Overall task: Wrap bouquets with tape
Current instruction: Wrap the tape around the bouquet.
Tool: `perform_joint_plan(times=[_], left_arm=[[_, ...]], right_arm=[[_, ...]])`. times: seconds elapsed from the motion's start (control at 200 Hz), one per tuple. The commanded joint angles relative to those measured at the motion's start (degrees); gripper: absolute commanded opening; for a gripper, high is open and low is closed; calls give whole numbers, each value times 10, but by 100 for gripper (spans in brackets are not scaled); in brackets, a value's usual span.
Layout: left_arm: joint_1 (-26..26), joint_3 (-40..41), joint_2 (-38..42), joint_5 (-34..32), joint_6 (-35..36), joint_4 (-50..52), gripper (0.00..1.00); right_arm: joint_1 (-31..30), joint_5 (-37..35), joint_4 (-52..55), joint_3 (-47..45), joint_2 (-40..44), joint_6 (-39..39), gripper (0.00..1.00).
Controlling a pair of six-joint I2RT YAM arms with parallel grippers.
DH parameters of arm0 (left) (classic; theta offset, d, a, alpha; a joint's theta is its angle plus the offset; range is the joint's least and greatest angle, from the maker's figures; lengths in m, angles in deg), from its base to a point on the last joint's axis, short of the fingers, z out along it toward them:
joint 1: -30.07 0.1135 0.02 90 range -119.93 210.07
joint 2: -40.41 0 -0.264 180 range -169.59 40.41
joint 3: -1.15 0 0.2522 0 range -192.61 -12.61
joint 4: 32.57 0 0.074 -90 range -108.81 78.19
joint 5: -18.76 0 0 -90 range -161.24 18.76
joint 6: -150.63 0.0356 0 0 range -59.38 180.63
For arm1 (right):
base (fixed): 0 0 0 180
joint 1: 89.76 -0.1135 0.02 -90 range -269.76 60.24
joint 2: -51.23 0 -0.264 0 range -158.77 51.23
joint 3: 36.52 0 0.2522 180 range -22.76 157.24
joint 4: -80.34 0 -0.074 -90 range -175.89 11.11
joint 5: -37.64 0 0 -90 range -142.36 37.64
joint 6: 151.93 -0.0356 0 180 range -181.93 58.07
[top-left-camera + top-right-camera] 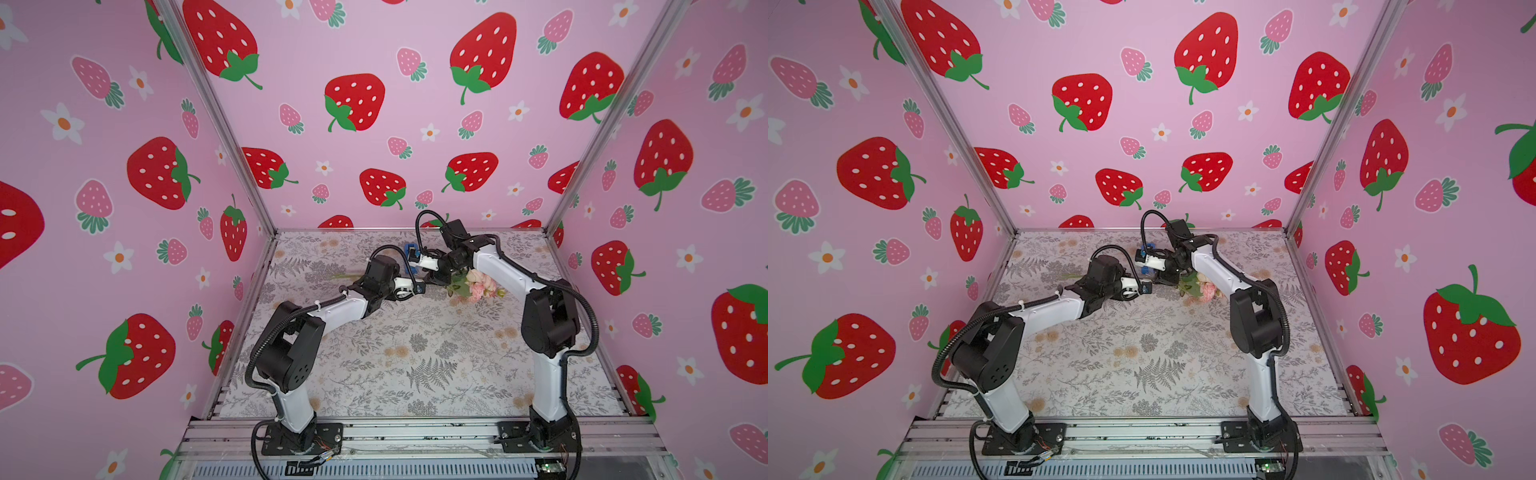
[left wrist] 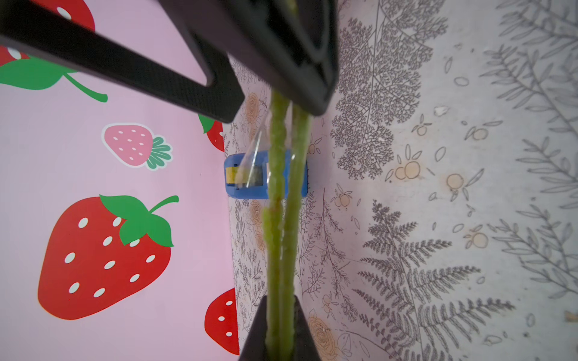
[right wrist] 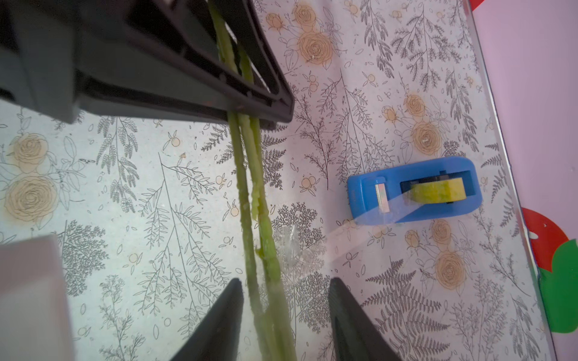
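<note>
left gripper point(image 2: 280, 301) clamps the bouquet stems point(image 2: 276, 237), tape dispenser point(image 3: 366, 193) near the back wall point(image 3: 531, 93); right gripper point(image 3: 285, 281), jaws apart around them, should smooth the loose clear strip point(image 3: 292, 247) snugly round.

Green stems point(image 3: 242, 187), pink-cream blooms point(image 1: 480, 286), blue dispenser point(image 3: 366, 193), yellowish tape roll point(image 3: 438, 190), grey fern-print table point(image 1: 415, 332), pink strawberry walls point(image 1: 374, 50).

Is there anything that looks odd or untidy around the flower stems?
Yes. A strip of clear tape sticks out crumpled beside the stems, near the blue dispenser, instead of lying flat around them.
</note>
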Motion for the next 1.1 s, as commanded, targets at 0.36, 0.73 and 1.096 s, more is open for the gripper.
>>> perform_joint_plan(times=[0.36, 0.73, 1.096], left_arm=[[1, -18, 18, 35, -23, 3, 0], [2, -18, 23, 53, -34, 24, 0], [31, -12, 72, 146, -164, 121, 18]], right_arm=[[-8, -56, 12, 35, -33, 6, 38], [-14, -66, -4, 56, -54, 19, 9], [-16, -77, -38, 44, -38, 53, 0]])
